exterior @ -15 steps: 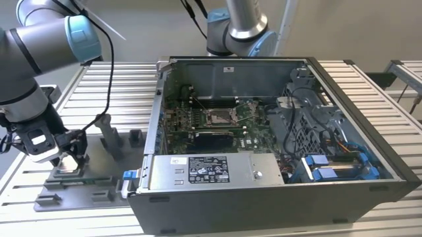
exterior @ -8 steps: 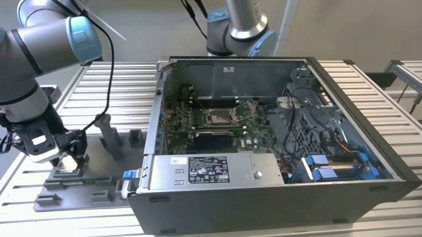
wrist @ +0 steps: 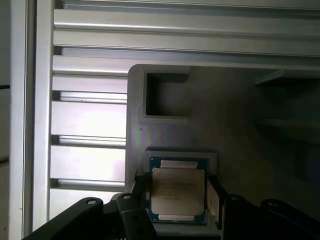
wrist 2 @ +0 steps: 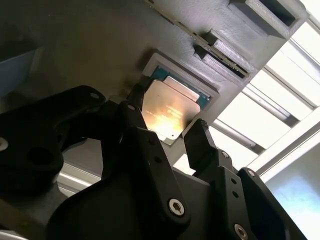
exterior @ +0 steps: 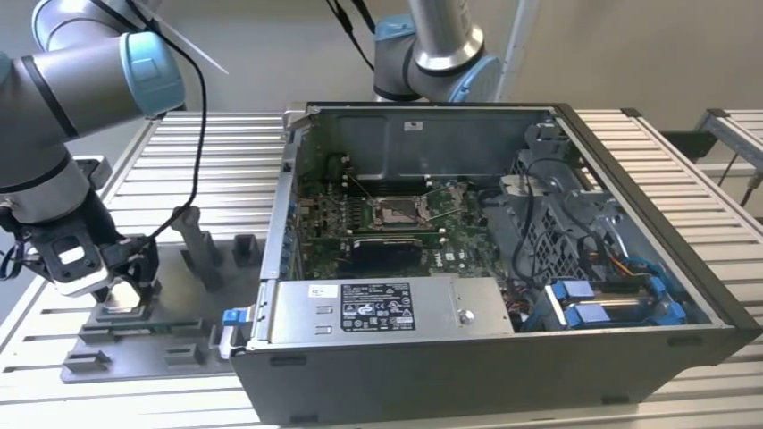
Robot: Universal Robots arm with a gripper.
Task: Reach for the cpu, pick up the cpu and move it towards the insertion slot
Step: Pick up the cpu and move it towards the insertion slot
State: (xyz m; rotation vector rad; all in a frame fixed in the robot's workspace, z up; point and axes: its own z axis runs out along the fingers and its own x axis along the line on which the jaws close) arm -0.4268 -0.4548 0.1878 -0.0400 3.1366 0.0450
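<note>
Exterior view: the robot arm reaches down to a grey fixture plate at the exterior view's lower left; the insertion slot sits mid-frame inside the open computer case. Second wrist view: the cpu, pale and glinting, lies flat in a fixture pocket, jaws parted, one each side, holding nothing. First wrist view: a green rim edges its silvery lid.

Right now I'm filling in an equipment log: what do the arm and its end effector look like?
The arm is silver-grey tubing with pale blue joint caps, a black cable hanging along it. The end effector is matte black, chunky linked plates with round screw heads.
</note>
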